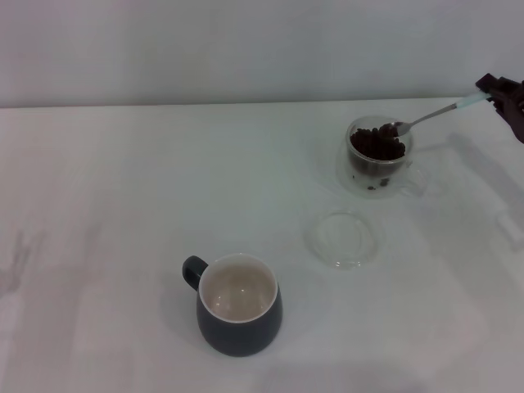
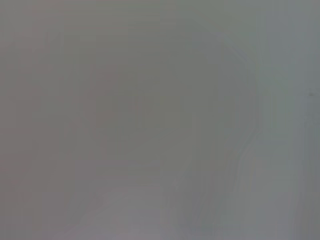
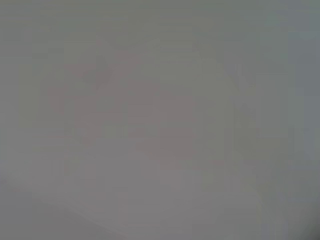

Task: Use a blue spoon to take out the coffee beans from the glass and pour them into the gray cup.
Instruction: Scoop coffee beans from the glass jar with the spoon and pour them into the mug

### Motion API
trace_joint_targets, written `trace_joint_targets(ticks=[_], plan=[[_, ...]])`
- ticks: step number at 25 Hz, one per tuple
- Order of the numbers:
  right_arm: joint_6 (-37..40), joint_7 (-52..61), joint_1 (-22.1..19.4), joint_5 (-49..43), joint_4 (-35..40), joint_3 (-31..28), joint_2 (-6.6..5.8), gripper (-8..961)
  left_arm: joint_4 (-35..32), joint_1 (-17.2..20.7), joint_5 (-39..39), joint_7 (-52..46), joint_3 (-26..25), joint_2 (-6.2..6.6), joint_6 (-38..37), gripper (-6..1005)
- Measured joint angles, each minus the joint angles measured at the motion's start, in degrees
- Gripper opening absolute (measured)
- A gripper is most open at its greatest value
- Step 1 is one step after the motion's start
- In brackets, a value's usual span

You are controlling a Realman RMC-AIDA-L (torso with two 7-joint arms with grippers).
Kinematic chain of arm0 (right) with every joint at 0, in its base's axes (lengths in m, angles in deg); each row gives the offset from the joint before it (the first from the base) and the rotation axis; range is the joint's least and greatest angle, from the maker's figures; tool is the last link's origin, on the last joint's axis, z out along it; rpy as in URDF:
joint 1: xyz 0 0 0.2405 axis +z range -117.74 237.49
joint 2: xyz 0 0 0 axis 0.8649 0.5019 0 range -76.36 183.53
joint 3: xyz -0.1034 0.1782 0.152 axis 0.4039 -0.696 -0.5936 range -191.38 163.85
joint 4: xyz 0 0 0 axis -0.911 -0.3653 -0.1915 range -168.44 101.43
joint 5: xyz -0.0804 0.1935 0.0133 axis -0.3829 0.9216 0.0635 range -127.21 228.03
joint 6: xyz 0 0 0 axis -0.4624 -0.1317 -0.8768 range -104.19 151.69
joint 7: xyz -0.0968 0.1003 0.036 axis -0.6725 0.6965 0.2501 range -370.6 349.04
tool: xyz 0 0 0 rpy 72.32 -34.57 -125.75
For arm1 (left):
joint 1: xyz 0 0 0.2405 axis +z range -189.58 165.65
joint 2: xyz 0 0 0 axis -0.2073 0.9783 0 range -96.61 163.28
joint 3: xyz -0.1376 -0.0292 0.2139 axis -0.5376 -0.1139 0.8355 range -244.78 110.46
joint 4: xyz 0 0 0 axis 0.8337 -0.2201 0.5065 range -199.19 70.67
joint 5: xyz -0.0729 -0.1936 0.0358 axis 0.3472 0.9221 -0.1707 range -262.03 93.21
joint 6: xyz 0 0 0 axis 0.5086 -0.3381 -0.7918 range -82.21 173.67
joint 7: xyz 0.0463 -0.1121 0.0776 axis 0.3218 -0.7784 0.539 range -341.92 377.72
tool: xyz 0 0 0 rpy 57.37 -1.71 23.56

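Note:
In the head view my right gripper (image 1: 496, 95) is at the far right edge, shut on the pale blue handle of the blue spoon (image 1: 431, 117). The spoon slants down to the left, and its metal bowl rests at the rim of the glass (image 1: 379, 155), over the coffee beans (image 1: 377, 145) heaped inside. The gray cup (image 1: 238, 304) stands near the front, handle to the left, its cream inside bare. The left gripper is out of view. Both wrist views show only a blank grey surface.
A flat shallow clear glass dish (image 1: 345, 239) lies on the white table (image 1: 123, 205) between the glass and the gray cup. The table's far edge meets a pale wall.

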Motion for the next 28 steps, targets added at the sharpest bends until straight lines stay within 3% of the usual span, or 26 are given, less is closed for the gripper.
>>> trace_joint_targets(ticks=[5, 9, 21, 28], plan=[[4.94, 1.38, -1.46, 1.7, -0.14, 0.09, -0.02, 144, 0.0, 0.02, 0.01, 0.0, 0.0, 0.0, 0.01, 800], [9.27, 4.26, -2.05, 1.2, -0.17, 1.69, -0.81, 144, 0.0, 0.21, 0.02, 0.0, 0.0, -0.02, 0.01, 800], [18.32, 12.58, 0.96, 0.8, 0.48, 20.68, -2.59, 144, -0.39, 0.48, -0.19, 0.0, 0.44, -0.19, 0.42, 799], [22.45, 12.68, 2.54, 0.81, 0.62, 26.16, -2.78, 144, -0.57, 0.48, -0.49, 0.0, 0.62, -0.3, 0.52, 799]])
